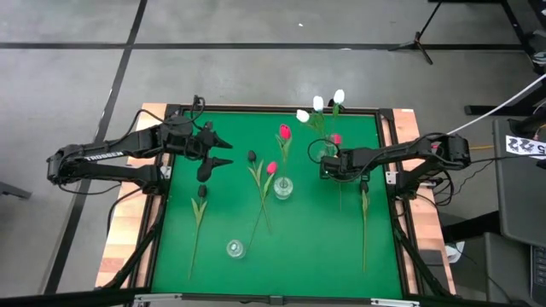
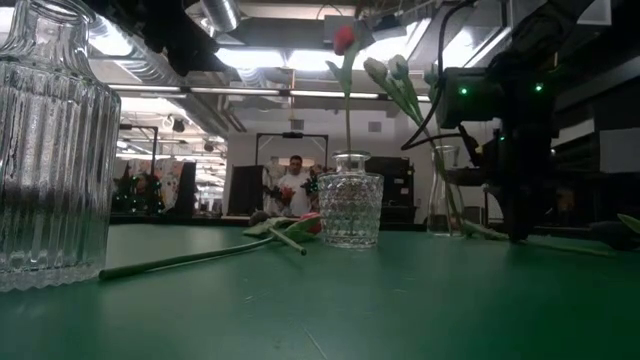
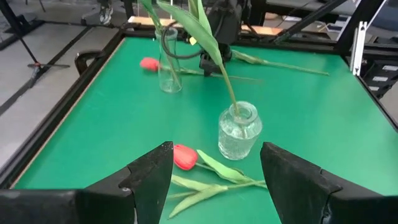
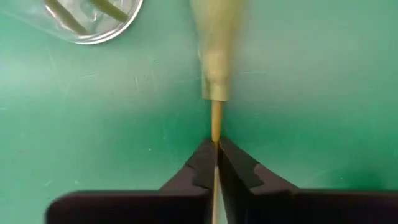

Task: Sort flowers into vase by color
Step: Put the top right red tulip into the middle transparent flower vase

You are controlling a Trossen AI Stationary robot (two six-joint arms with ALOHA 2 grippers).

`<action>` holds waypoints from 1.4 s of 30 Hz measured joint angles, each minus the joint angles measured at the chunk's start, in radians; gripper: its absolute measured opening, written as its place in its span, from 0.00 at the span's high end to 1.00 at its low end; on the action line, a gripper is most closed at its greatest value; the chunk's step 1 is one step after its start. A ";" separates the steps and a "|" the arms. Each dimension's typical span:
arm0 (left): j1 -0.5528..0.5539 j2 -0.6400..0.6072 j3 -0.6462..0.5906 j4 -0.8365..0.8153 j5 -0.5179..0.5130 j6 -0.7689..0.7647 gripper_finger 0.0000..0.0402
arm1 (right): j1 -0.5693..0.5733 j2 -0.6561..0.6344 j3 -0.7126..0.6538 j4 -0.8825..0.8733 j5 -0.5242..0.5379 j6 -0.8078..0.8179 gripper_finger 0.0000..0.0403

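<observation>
right pincer (image 4: 216,152) is clamped on a tulip stem (image 4: 216,124) lying on the green tabletop (image 4: 311,93); left pincer (image 3: 214,171) hovers with fingers apart.

Overhead view straight down, low view level across table (image 1: 324,256), wrist views close, all sharing it

Tall ribbed glass bottle (image 2: 45,150): top and left side cut by low view's edge.
Clear vase (image 4: 93,18): only lower end inside right wrist view.
Stem (image 4: 214,124): upper part blurred; flower head outside frame.
</observation>
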 joint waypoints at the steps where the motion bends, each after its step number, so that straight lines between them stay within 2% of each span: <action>1: 0.000 0.000 0.000 -0.004 0.000 0.000 0.40 | 0.001 0.000 0.000 0.000 0.001 0.000 0.98; 5: 0.000 0.000 0.000 -0.025 -0.001 0.001 0.40 | 0.001 0.000 -0.001 0.001 0.001 0.022 0.96; 12: 0.000 0.000 0.000 -0.024 -0.001 -0.001 0.40 | 0.002 -0.028 0.008 -0.001 0.029 0.065 0.98; 21: 0.000 0.000 0.000 -0.023 -0.001 -0.002 0.40 | 0.002 -0.142 0.009 -0.033 0.216 0.155 0.99; 29: 0.000 0.000 0.000 -0.023 -0.001 -0.002 0.40 | 0.002 -0.334 0.010 -0.142 0.421 0.179 1.00; 34: 0.000 0.000 0.000 -0.023 -0.001 -0.003 0.40 | 0.046 -0.469 0.011 -0.185 0.630 0.166 1.00; 38: 0.000 0.000 0.000 -0.022 -0.002 -0.001 0.40 | 0.127 -0.545 0.011 -0.140 0.839 0.009 1.00; 42: 0.000 0.000 0.000 -0.021 -0.007 0.003 0.40 | 0.220 -0.586 0.012 0.019 0.972 -0.247 1.00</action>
